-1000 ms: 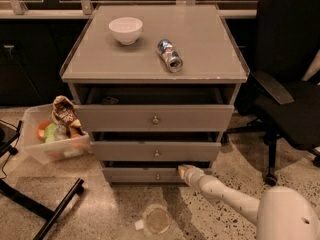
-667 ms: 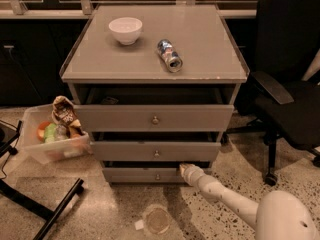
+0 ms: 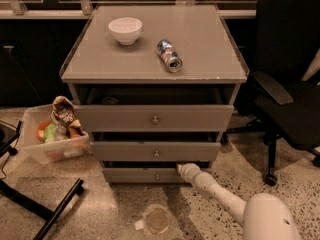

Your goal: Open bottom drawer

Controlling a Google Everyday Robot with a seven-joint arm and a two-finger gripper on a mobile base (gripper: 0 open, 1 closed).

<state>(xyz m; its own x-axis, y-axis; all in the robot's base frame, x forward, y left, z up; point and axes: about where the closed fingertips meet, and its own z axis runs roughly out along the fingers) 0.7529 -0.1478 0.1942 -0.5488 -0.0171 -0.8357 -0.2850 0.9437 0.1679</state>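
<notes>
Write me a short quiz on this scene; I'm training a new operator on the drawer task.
1. True or false: the gripper is at the upper edge of the bottom drawer, right of its knob.
2. What lies on its side on the cabinet top? A) a can B) a bottle C) a mug
3. What stands on the floor left of the cabinet?

Key: 1 true. 2 A. 3 a clear plastic bin with packets in it.
</notes>
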